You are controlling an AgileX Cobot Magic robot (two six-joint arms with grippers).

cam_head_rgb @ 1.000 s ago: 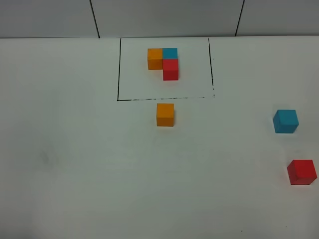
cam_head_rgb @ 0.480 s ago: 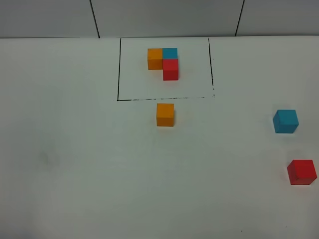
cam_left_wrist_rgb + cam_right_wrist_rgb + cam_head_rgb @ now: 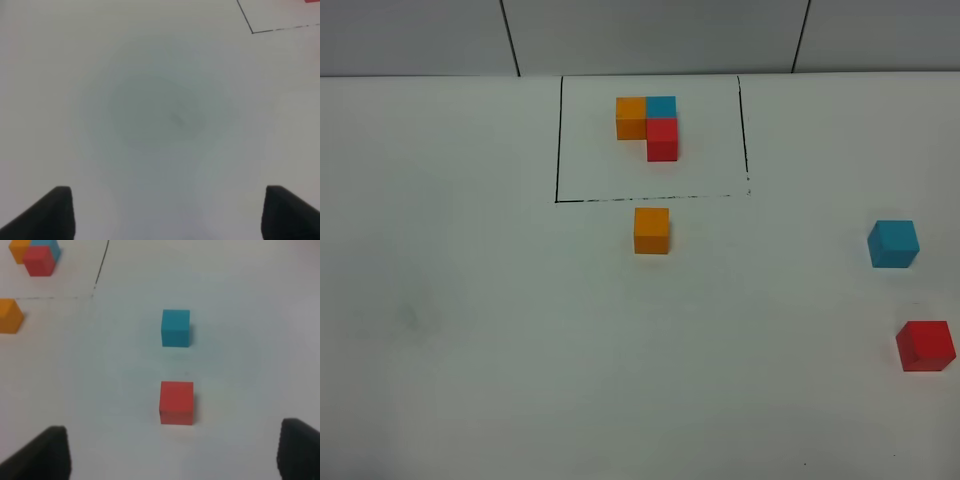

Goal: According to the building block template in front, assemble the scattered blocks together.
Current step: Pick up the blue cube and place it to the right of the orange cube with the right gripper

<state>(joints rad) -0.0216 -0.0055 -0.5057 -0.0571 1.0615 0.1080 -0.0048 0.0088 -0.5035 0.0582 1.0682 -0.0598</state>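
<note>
A matte orange cube point(image 3: 651, 230) at centre and a teal-blue cube point(image 3: 893, 244) and red cube point(image 3: 925, 346) at right are seen apart below the black-framed three-cube template point(image 3: 655, 125). The left fingers point(image 3: 57, 212) and right fingers point(image 3: 45, 455) are spread; a neighbouring cube may be knocked by them.

1. The exterior high camera sits high over the near side of the table point(image 3: 470, 350) and tilts down toward the wall point(image 3: 650, 35). From well back it takes in the frame point(image 3: 558, 140), template point(image 3: 648, 128), orange cube point(image 3: 651, 230), blue cube point(image 3: 893, 244) and red cube point(image 3: 925, 346).
2. The left wrist camera looks down and forward past the left gripper point(image 3: 167, 220), close over blurred table. One frame corner shows far off.
3. The right wrist camera looks forward and down past the right gripper point(image 3: 167, 455), nearer than the high view. The red cube is closest, the blue cube lies beyond it, and the orange cube and template are farthest.
4. The high and right wrist views share all the cubes and the template. The left wrist view shares only the frame corner and a sliver of the template's red cube with them.
</note>
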